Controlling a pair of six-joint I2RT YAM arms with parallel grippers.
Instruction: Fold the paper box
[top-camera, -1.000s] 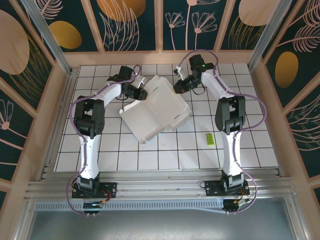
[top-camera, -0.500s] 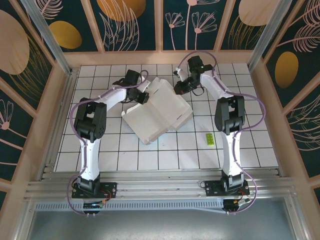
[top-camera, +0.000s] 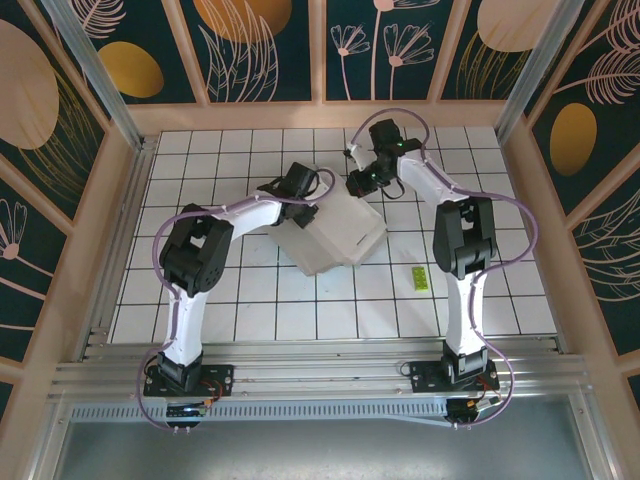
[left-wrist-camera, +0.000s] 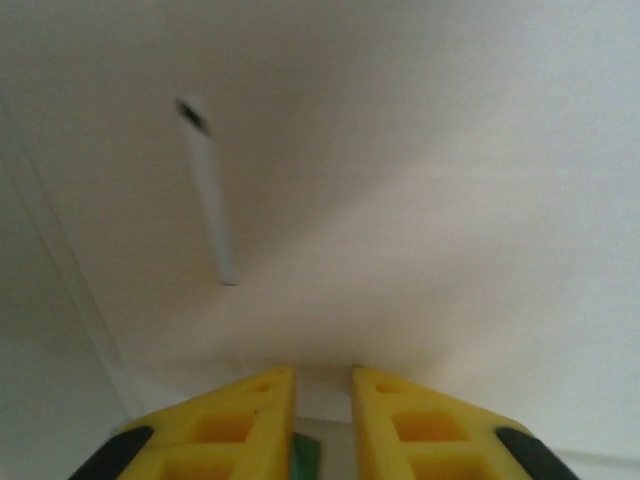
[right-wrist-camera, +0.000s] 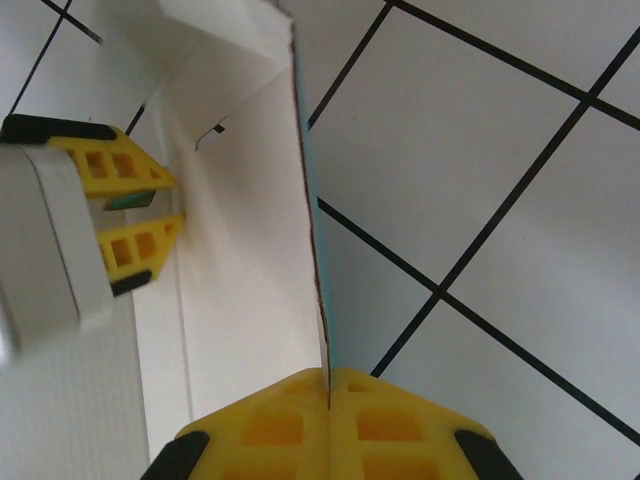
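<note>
Yellow fingers (left-wrist-camera: 250, 420) of my left gripper (left-wrist-camera: 322, 378) stand a narrow gap apart w/ nothing pinched, tips against white card that has a short slit. Overhead can't show me that gap. From above, the paper box (top-camera: 330, 235) lies white side up, mid-table, slightly far of centre. Its underside is hidden. The right gripper (top-camera: 360, 183) is at the box's far-right corner. On the right wrist cam it's clamped on a raised wall's thin edge, and a teal sliver shows on the outer face. A small yellow-green slip (top-camera: 420, 278) lies apart to the right, too small to read.
</note>
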